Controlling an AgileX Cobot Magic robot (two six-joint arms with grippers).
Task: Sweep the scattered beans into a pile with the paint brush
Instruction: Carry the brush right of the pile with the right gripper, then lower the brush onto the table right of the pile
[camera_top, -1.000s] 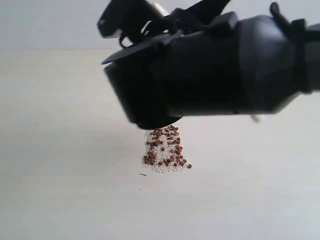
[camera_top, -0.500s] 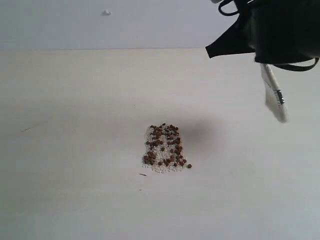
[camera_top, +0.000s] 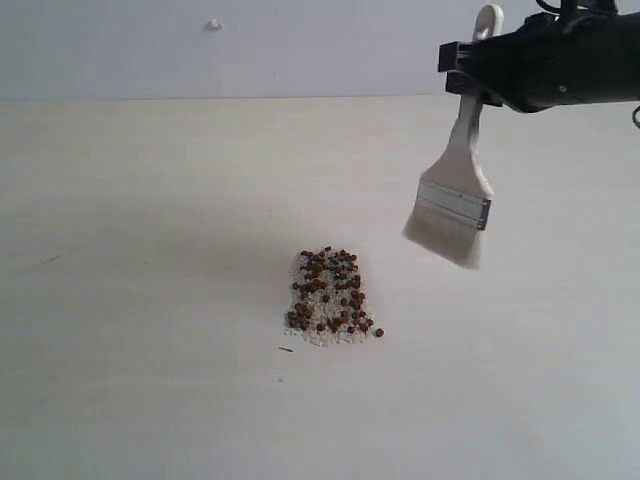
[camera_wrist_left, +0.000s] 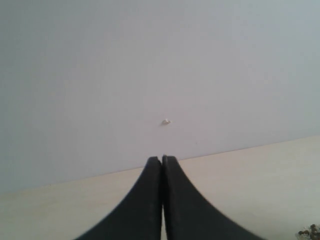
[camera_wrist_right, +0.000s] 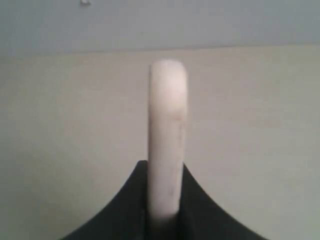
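Observation:
The beans (camera_top: 330, 297) lie as one compact pile of reddish-brown dots and whitish crumbs in the middle of the pale table (camera_top: 150, 250). A corner of this pile also shows in the left wrist view as beans (camera_wrist_left: 310, 231). The paint brush (camera_top: 455, 195) hangs above the table, right of and behind the pile, bristles down and clear of the surface. My right gripper (camera_top: 468, 72) is shut on its pale handle (camera_wrist_right: 167, 130), as the right gripper (camera_wrist_right: 165, 167) shows in its own wrist view. My left gripper (camera_wrist_left: 161, 159) is shut on nothing and is out of the exterior view.
The table's far edge meets a plain grey wall (camera_top: 300, 50) with a small white speck (camera_top: 213, 24). A tiny dark fleck (camera_top: 286, 349) lies just left of the pile's near end.
The dark arm that filled the exterior view a second ago has swung off to the upper right. The brush now hangs with its flat face showing, further left. The pile has not moved.

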